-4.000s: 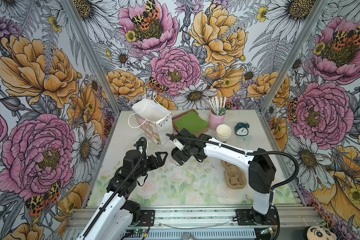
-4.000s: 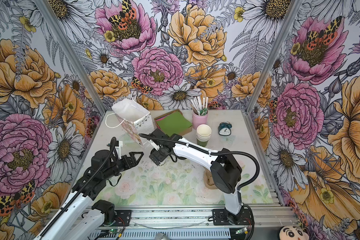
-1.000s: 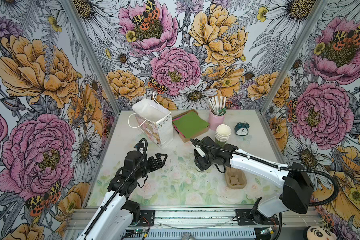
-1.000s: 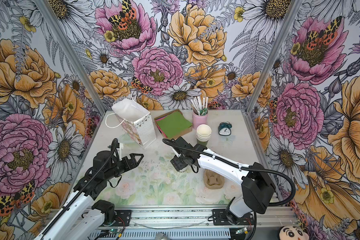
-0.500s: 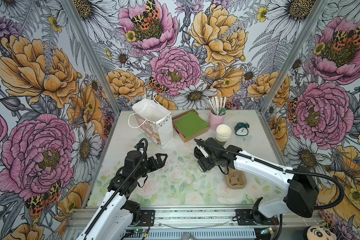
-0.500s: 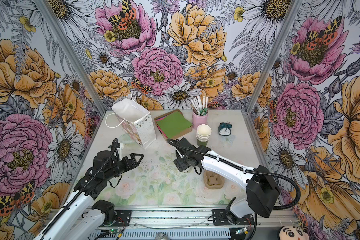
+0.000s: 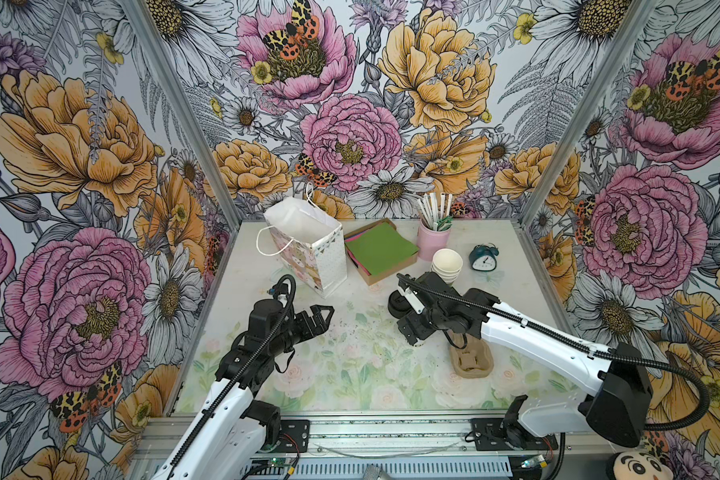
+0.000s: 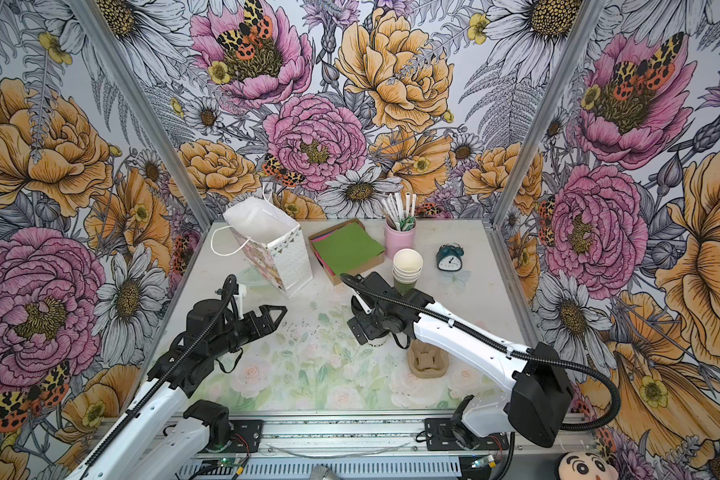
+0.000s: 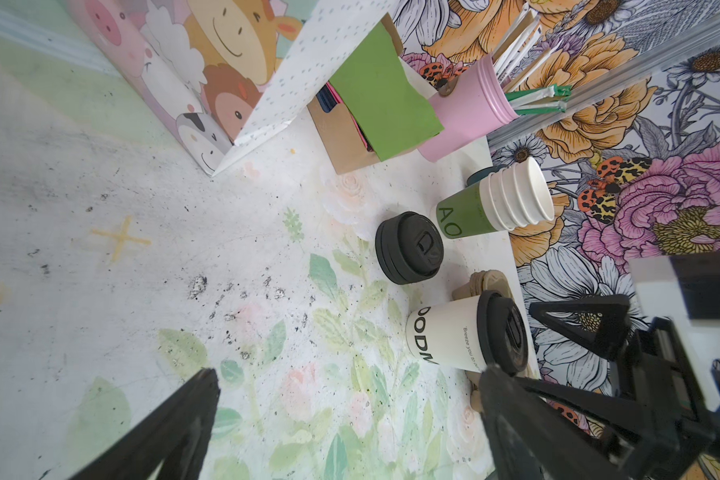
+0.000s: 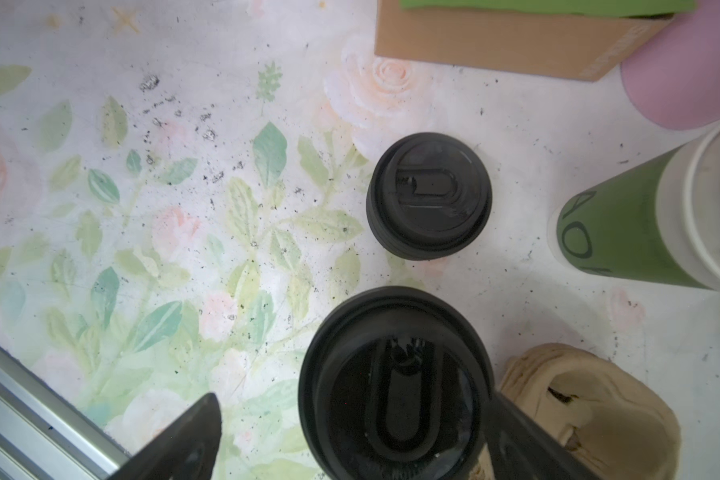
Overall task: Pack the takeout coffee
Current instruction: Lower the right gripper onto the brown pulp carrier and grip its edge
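The takeout coffee [image 9: 466,336], a white paper cup with a black sip lid [image 10: 395,386], stands upright on the floral table beside a tan pulp cup carrier [image 10: 591,407]. My right gripper [image 10: 355,399] hangs straight above it, open, one finger on each side of the lid. In both top views that gripper [image 7: 412,332] [image 8: 366,328] hides nearly all of the cup. My left gripper [image 7: 323,316] [image 9: 350,374] is open and holds nothing, hovering over the table left of centre and pointing toward the cup. The patterned gift bag [image 7: 308,249] stands open at the back left.
A squat pile of spare black lids [image 7: 396,305] [image 10: 429,195] sits just behind the cup. A stack of lidless cups [image 7: 446,266], a box of green napkins [image 7: 379,249], a pink straw holder [image 7: 433,241] and a small clock [image 7: 484,257] line the back.
My right gripper has travelled from near the bag to the right and toward the front, and its jaws have stayed wide open. The left arm has stayed put.
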